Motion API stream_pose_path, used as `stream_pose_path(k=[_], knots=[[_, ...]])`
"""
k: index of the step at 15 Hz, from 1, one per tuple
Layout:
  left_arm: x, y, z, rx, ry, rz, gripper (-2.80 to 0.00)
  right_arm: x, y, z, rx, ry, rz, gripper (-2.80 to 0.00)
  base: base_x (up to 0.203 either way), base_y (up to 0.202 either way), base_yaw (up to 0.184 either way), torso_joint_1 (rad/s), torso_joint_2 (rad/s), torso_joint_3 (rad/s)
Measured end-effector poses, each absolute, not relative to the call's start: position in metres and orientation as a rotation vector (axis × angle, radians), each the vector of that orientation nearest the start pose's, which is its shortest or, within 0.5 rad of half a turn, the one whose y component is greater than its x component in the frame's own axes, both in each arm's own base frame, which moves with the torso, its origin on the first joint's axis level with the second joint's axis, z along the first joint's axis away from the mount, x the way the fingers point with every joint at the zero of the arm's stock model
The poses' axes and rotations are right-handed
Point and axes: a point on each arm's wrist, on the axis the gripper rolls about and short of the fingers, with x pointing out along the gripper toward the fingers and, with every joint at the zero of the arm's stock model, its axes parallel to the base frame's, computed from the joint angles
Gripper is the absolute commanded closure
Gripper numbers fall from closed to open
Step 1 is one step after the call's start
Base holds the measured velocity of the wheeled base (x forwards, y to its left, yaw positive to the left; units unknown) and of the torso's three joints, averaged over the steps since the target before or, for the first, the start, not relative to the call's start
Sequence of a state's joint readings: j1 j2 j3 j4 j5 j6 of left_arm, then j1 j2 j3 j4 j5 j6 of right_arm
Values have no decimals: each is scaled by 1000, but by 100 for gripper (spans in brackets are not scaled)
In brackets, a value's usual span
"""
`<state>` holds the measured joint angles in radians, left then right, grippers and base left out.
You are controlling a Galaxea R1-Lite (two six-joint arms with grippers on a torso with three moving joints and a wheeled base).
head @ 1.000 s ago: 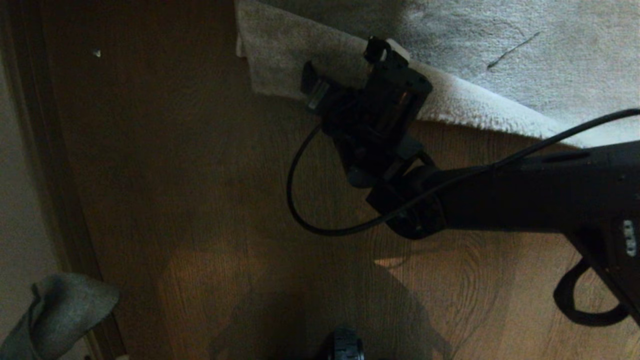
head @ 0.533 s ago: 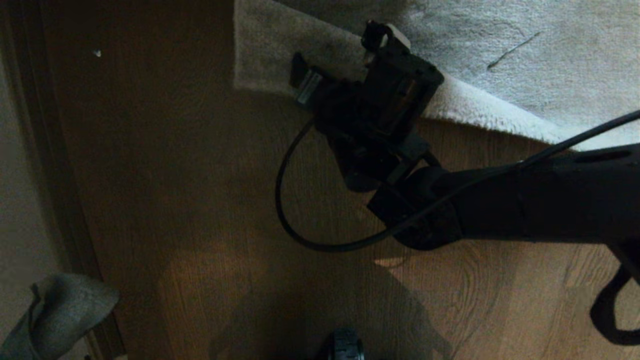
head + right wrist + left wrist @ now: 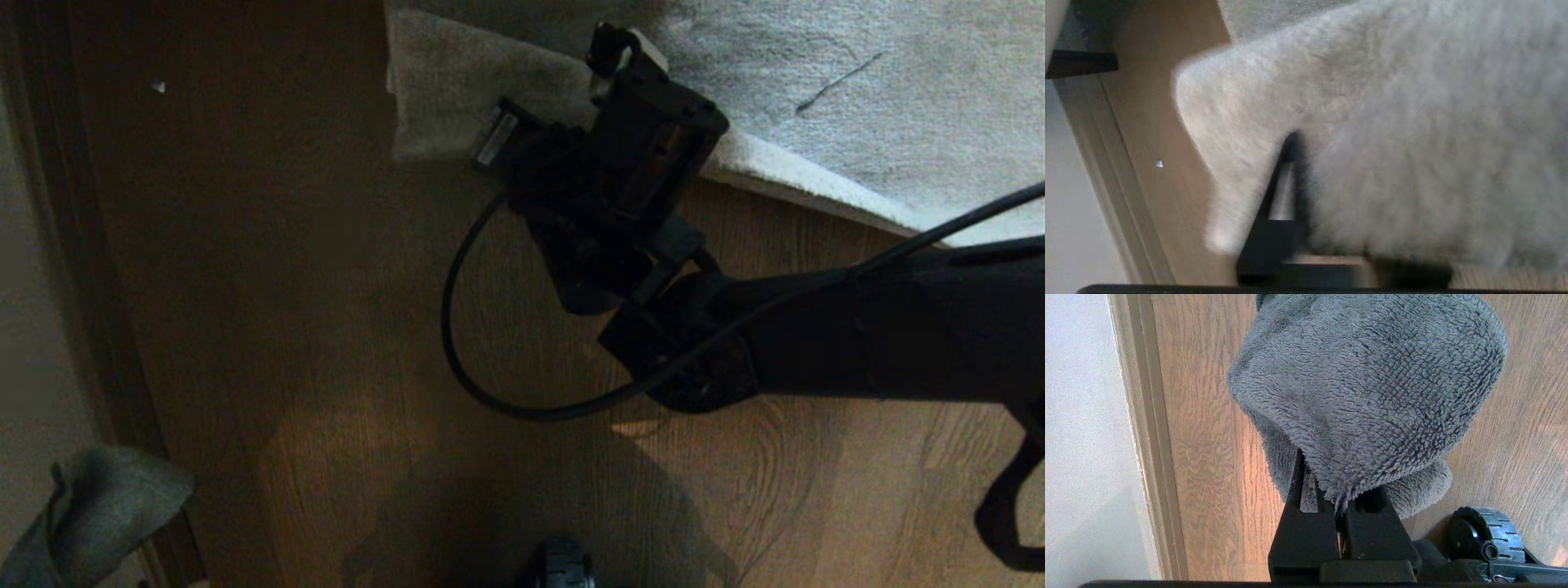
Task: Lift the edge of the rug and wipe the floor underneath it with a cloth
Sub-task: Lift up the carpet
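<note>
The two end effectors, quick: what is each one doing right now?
Left end effector: shut on the cloth.
Right end effector: at the rug edge; grip cannot be told.

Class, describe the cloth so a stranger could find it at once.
Start at the wooden floor beside the pale wall. The cloth hangs from the left gripper, clear of the boards. Unlike the big pale rug edge, it is small, darker grey and plush.

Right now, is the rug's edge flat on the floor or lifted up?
Lifted a little. The rug edge rides over the right gripper, one of its fingers pressed into the pile, above the floor.
</note>
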<state>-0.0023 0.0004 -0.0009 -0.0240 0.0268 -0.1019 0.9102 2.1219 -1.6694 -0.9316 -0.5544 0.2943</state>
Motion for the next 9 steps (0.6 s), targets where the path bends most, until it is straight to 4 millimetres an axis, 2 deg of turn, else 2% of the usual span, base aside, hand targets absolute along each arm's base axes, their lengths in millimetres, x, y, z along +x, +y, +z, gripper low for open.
stream_pose_path(k=[6,9], knots=[[-23,1,78,-102,-25,23,0,277,334,291,643,-317,381,0,0,0,0,0,0,0],[-23,1,78,-102,-25,23,0,277,330,295,743,-354,392,0,0,0,0,0,0,0]])
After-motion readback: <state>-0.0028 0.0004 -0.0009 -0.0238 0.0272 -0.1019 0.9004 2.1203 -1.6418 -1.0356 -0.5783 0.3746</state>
